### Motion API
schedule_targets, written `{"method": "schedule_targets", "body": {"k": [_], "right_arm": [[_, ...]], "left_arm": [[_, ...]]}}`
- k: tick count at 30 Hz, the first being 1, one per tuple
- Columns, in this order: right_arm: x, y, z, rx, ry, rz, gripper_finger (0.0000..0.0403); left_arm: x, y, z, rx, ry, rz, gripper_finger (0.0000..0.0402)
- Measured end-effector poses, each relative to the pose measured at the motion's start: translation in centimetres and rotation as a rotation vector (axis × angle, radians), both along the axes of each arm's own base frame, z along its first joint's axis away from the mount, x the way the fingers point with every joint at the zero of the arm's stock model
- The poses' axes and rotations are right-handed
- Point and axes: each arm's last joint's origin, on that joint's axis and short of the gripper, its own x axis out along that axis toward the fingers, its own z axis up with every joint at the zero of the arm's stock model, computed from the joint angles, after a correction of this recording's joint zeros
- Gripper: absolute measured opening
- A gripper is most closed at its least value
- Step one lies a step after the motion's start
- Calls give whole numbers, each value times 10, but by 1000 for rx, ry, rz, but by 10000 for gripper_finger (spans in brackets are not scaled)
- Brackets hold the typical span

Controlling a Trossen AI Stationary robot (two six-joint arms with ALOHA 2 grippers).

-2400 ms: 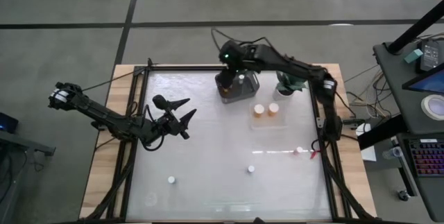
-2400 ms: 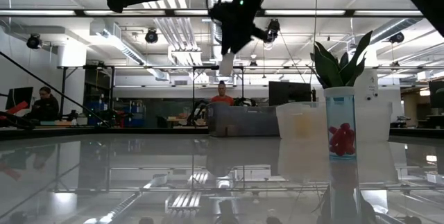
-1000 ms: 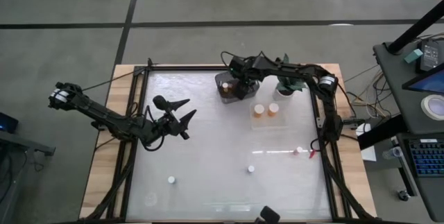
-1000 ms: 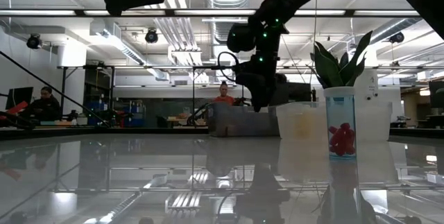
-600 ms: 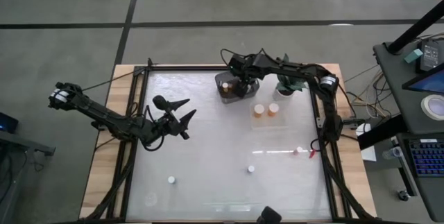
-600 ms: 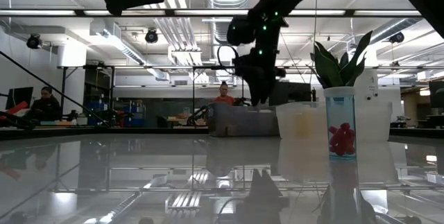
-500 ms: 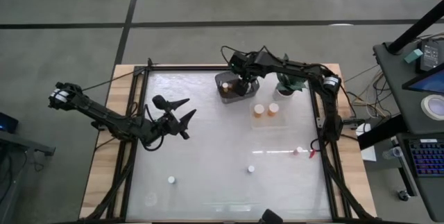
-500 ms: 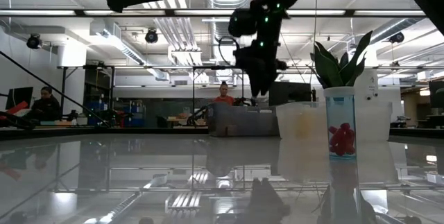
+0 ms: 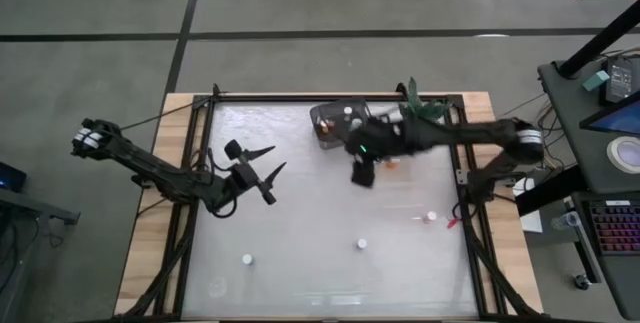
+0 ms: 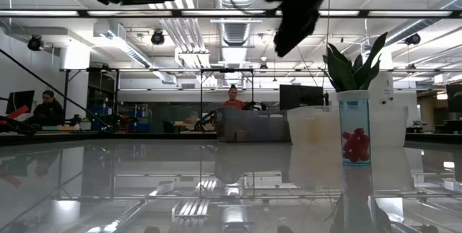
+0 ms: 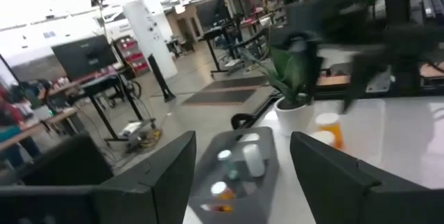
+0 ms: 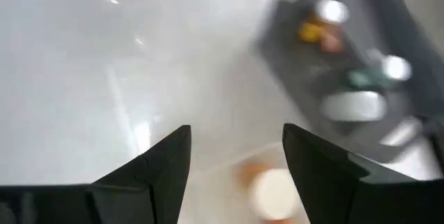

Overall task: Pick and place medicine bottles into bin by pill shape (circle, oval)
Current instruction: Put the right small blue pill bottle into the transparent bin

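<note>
Right gripper (image 9: 362, 172) hangs above the table (image 9: 300, 253) just in front of the grey bin (image 9: 333, 121), fingers (image 12: 163, 165) spread apart with nothing between them; its wrist view looks down through the gap at white tabletop and a blurred orange bottle. The bin sits at the far edge of the table, near the middle, and holds several medicine bottles: white caps and one orange-bodied bottle show inside it (image 12: 313, 30), blurred, so a count is not possible. An orange bottle with a white cap (image 12: 274, 191) stands on the table close below and beside the right gripper, to its right; in the high view most of it is hidden under the arm, with only a speck of orange showing. Three small white bottles lie well apart from both grippers on the near half of the table: one near the left front (image 9: 246, 259), one near the middle front (image 9: 361, 244), one toward the right edge (image 9: 431, 217). Left gripper (image 9: 262, 168) hovers over the left side of the table, well clear of every bottle, fingers (image 11: 156, 175) wide and empty; its wrist view looks across at the bin (image 11: 239, 172) and two orange bottles (image 11: 327, 123) beside a potted plant (image 11: 290, 78). Plant pot stands at the far right corner, next to the bin. In the low view a person (image 10: 232, 101) sits in the room beyond the table.
</note>
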Motion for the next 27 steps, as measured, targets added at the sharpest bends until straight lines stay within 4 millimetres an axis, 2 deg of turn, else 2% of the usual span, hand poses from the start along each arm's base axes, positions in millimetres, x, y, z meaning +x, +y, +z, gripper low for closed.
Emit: {"method": "schedule_targets", "body": {"k": [5, 8, 11, 15, 20, 27], "right_arm": [[-30, 52, -12, 27, -213, 130, 219], [-46, 75, -27, 14, -330, 253, 219], [-59, 89, -40, 6, -447, 340, 219], [-74, 96, -51, -48, -570, 412, 219], [-90, 91, -60, -147, -666, 485, 219], [-116, 82, -82, -274, -925, 534, 219]], "left_arm": [[11, -4, 0, -48, -27, -8, 219], [18, -8, -3, -79, -48, -27, 219], [28, -12, -4, -110, -88, -65, 219], [44, -19, -5, -153, -122, -104, 219], [71, -33, -8, -187, -118, -153, 219], [112, -56, -6, -174, -97, -175, 219]]}}
